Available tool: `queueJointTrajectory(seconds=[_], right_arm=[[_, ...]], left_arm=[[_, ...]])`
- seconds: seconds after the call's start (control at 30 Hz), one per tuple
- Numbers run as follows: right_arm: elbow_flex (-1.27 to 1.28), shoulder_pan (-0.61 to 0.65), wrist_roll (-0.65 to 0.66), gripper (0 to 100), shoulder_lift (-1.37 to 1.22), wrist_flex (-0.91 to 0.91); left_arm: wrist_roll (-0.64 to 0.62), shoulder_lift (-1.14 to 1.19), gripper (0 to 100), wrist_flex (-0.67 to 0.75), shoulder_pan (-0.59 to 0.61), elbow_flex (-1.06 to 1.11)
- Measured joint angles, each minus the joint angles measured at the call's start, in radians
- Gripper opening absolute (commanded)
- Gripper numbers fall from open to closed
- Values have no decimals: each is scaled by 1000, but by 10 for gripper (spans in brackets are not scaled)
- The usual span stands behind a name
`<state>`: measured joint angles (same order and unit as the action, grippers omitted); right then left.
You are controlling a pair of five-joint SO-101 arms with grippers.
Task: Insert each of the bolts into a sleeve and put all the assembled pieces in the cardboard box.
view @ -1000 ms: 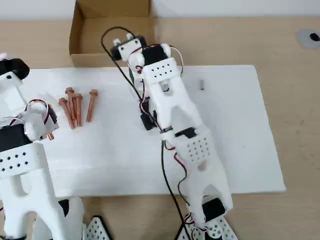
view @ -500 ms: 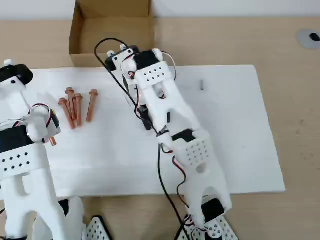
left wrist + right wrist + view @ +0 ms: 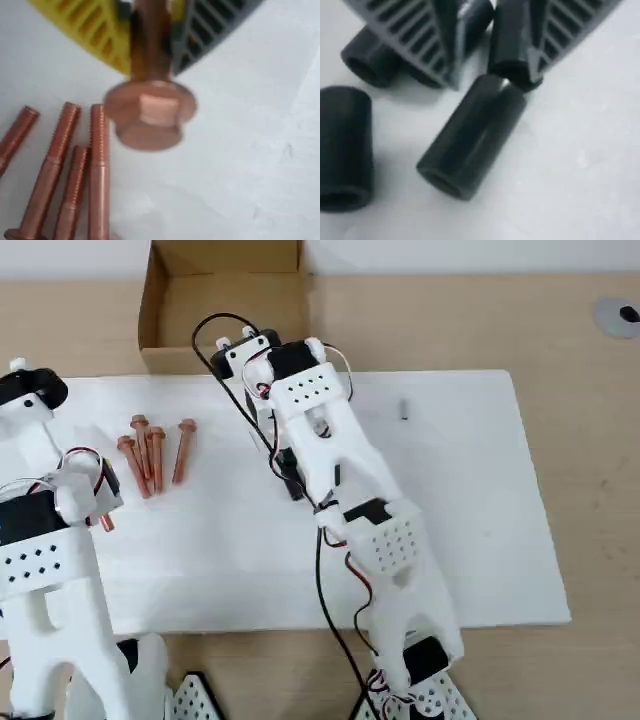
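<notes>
- Firmly between ribbed yellow and grey jaws, the left gripper (image 3: 150,30) clamps a copper bolt (image 3: 150,112) by its shank, with the flanged hex head outward, near the white sheet's (image 3: 470,520) left edge.
- Four threaded loose bolts (image 3: 152,455) lie near the sheet's far-left corner.
- The right gripper (image 3: 495,35), its arm stretched to the sheet's far edge by the cardboard box (image 3: 150,310), holds its empty jaws open over five loose smooth black sleeves (image 3: 470,145).

No lettering, label, brand, number or sign can be read, none made out on cardboard box (image 3: 230,310), bolts (image 3: 155,452), white mat (image 3: 470,520).
</notes>
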<state>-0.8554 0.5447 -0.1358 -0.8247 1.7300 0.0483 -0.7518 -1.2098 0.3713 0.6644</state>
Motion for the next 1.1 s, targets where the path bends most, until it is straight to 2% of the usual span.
queueJointTrajectory(seconds=[0.63, 0.9, 1.1], right_arm=[[-2, -12, -15, 144, -117, -100], [-2, -12, 83, 141, -118, -144], [8, -12, 183, 140, -118, -149]], left_arm=[[0, -28, 10, 37, 0, 46], [3, -230, 10, 66, 0, 187], [71, -428, 8, 66, -17, 293]])
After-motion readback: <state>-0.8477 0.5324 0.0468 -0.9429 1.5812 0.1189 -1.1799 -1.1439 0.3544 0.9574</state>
